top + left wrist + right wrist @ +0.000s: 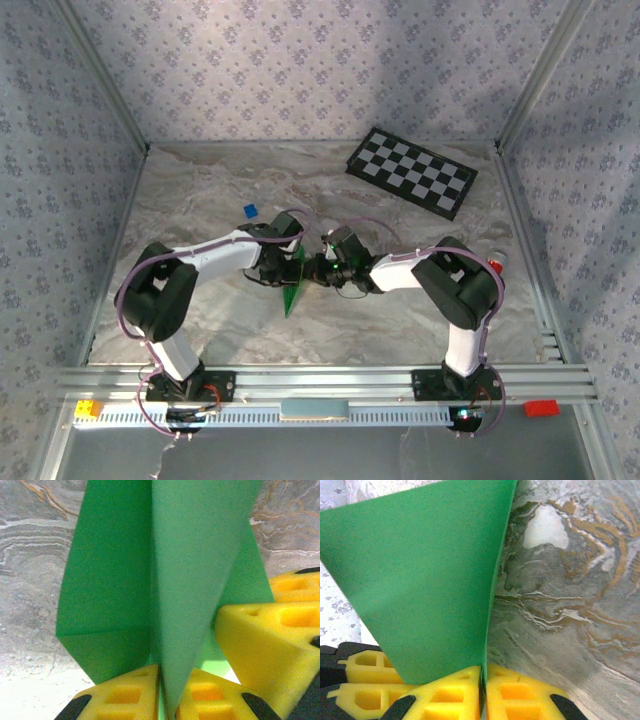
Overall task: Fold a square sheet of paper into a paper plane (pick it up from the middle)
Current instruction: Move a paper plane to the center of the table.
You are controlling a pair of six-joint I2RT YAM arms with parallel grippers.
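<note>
The bright green sheet of paper (293, 290) is folded along a centre crease into a slim pointed dart, held upright above the table's middle with its tip toward the near edge. My left gripper (290, 262) is part open around the crease from the left. In the left wrist view its yellow fingertips (125, 692) stand either side of the paper (115, 580) at my left gripper (161, 675). My right gripper (318, 268) is shut on the same fold from the right. The right wrist view shows the paper (425, 570) rising from my right gripper (483, 672). The two grippers sit close together.
A black-and-white checkerboard (412, 172) lies at the back right. A tiny blue block (250, 211) sits behind the left arm. A red-tipped object (497, 264) lies by the right wall. A yellow brick (88, 408) and a red brick (540, 407) rest on the front rail.
</note>
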